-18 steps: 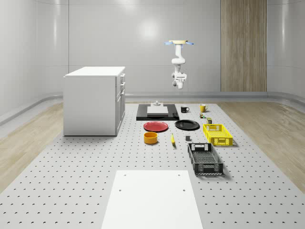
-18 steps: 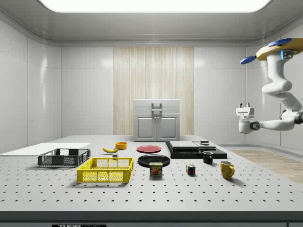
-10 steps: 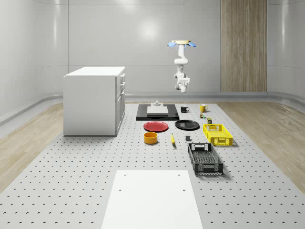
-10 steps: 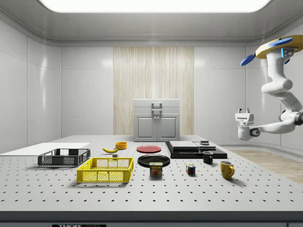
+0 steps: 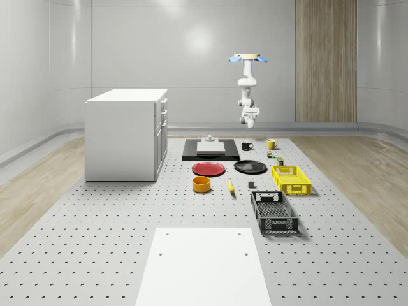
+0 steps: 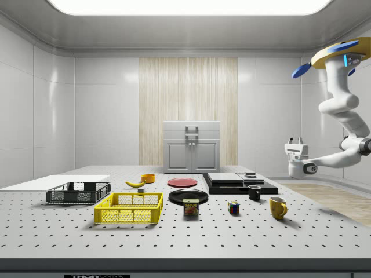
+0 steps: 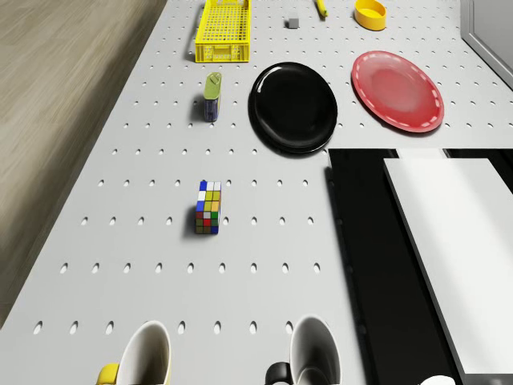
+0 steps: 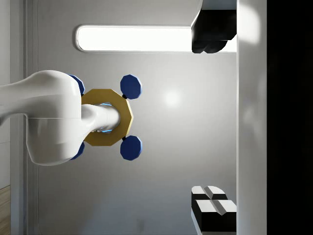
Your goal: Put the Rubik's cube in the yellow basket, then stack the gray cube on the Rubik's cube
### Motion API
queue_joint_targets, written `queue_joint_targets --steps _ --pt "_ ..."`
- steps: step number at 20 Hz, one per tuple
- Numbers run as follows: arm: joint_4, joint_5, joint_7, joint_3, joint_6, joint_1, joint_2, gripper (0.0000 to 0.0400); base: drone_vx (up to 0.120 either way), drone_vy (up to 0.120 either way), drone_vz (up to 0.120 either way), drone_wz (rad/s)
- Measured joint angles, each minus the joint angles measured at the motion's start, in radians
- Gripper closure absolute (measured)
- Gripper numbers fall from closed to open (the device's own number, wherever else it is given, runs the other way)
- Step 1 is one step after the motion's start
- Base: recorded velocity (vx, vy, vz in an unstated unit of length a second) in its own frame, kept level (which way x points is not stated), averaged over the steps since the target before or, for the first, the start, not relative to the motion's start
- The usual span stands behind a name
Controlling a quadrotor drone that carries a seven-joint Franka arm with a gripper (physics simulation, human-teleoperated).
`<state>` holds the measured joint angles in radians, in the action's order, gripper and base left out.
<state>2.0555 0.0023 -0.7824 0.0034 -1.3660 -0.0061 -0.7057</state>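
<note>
White pincer (image 6: 295,141) has shifted nearer the yellow mug (image 6: 277,207).

the quadrotor drone with its yellow body and blue rotors (image 6: 342,53) hovers high at the side view's right, past the far right end of the perforated grey table (image 6: 174,231). its white arm bends down and leftward, ending in the gripper (image 6: 296,141), fingers pointing upward, above the table's right end. on the table, the multicoloured rubik's cube (image 6: 233,208) sits between the labelled tin can (image 6: 191,207) and the yellow mug (image 6: 278,207). the yellow mesh basket (image 6: 129,208) stands left of the can.
</note>
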Motion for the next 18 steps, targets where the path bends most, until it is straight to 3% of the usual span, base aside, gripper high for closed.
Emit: queue_joint_targets --steps 18 --pt "-0.01 0.0 0.001 0.002 -0.002 -0.002 -0.001 0.0 0.12 0.12 0.0 0.0"
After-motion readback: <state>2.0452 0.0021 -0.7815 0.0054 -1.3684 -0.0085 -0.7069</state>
